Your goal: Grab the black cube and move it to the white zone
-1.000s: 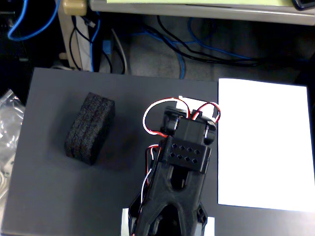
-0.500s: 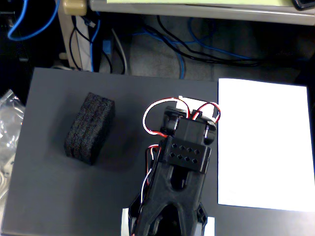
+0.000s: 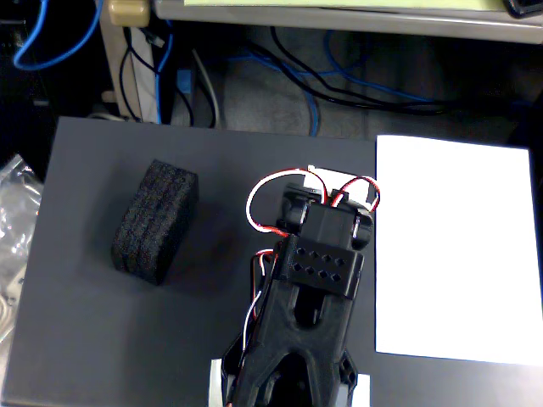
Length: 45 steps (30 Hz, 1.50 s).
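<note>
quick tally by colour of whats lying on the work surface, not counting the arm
black: 1, the foam block on the dark grey mat
white: 1, the paper sheet at the mat's right edge in the fixed view
total: 2

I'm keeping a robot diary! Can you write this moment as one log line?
black cube: on dark grey mat, untouched | white zone: empty | arm: between them, jaws hidden | step: grab not started
</note>
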{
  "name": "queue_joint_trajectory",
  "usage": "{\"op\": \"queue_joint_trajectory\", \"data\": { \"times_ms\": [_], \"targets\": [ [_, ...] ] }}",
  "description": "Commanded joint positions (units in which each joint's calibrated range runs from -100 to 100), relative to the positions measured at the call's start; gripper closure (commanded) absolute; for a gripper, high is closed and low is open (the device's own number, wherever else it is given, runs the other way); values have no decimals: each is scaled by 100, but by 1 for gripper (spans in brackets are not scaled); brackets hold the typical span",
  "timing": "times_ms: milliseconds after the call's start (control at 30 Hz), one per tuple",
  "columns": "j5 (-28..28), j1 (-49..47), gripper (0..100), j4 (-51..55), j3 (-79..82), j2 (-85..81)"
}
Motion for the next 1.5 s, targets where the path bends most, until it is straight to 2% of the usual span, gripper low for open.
{"op": "queue_joint_trajectory", "data": {
  "times_ms": [0, 167, 333, 1100, 1367, 1467],
  "targets": [
    [-18, 50, 99, -16, -9, -10],
    [-24, 50, 99, -230, -91, -18],
    [-29, 43, 99, -770, -879, -18],
    [23, -23, 98, -667, -4451, -18],
    [92, -82, 98, 842, -5494, 91],
    [369, -590, 98, 1185, -5884, 91]
  ]
}}
